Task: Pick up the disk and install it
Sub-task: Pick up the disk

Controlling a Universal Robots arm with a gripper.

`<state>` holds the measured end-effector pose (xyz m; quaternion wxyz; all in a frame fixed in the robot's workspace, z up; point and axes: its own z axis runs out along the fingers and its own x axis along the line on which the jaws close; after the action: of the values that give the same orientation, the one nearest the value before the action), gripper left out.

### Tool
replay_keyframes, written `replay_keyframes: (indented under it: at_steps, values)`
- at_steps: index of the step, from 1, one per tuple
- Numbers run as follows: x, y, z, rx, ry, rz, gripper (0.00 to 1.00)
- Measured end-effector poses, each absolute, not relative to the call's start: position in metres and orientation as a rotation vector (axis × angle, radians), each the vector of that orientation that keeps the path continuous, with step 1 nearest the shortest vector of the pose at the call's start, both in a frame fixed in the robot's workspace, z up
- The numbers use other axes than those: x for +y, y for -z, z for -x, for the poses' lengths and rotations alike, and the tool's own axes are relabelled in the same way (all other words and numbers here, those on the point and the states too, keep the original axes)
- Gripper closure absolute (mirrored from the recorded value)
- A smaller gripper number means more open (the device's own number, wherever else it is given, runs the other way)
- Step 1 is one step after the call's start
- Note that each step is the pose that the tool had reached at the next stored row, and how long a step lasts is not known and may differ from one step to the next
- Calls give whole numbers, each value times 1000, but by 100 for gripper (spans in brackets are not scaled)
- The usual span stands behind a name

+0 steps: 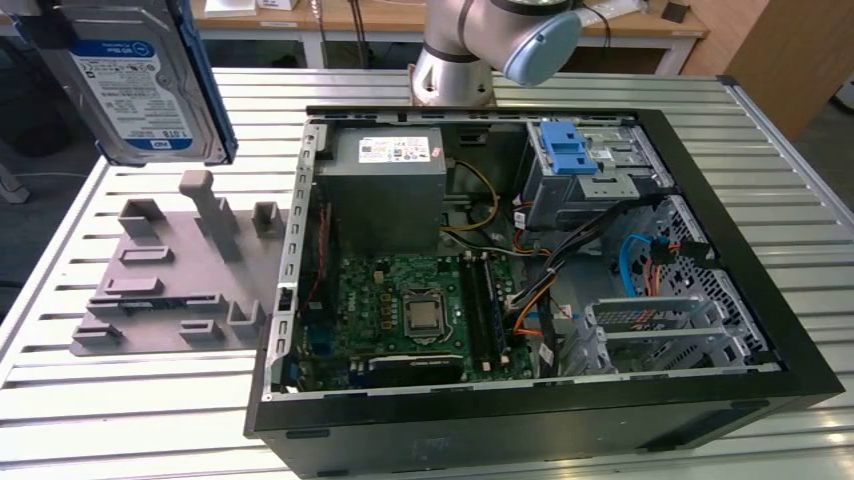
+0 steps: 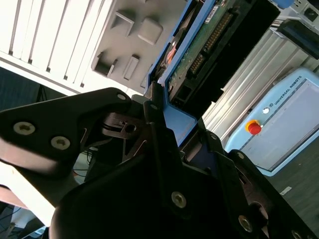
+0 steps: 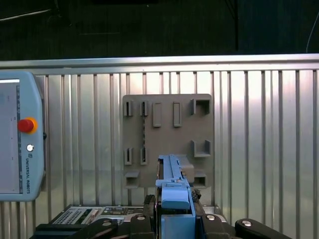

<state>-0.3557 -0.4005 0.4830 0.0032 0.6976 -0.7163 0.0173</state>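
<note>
- Pincer (image 2: 177, 122): closed narrow on the blue carrier edge of the disk (image 1: 134, 80). In the first wrist view the disk is seen edge-on, gripped between the black fingers (image 3: 144, 219).
- Disk: held in the air, on edge, touching nothing but the pincer.
- Step in hand (my judgement): the pick-up is done and the carry is under way; the install is not yet done.
- Directly below the pincer: the grey slotted stand (image 3: 167, 129) on the table (image 1: 160, 420). None of the slots I can see holds a drive.
- Beside the stand: a teach pendant (image 3: 15, 144) with a red stop button.
- Further from the pincer, past the stand: the open computer case (image 1: 534, 410). It contains a motherboard (image 1: 400, 300), a power supply (image 1: 380, 185), loose cables, a blue-fronted bay (image 1: 567, 155) and a bare metal cage (image 1: 661, 330).
- Install calls for (judgement): the disk square to the chosen bay, clear of the cables and the case rim. I cannot tell which bay is meant.
</note>
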Motion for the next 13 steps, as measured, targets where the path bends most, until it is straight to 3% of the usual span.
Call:
replay_keyframes:
  at_steps: [13]
  values:
    - [-403, -482, 336, -2246, -54, -2187, 64]
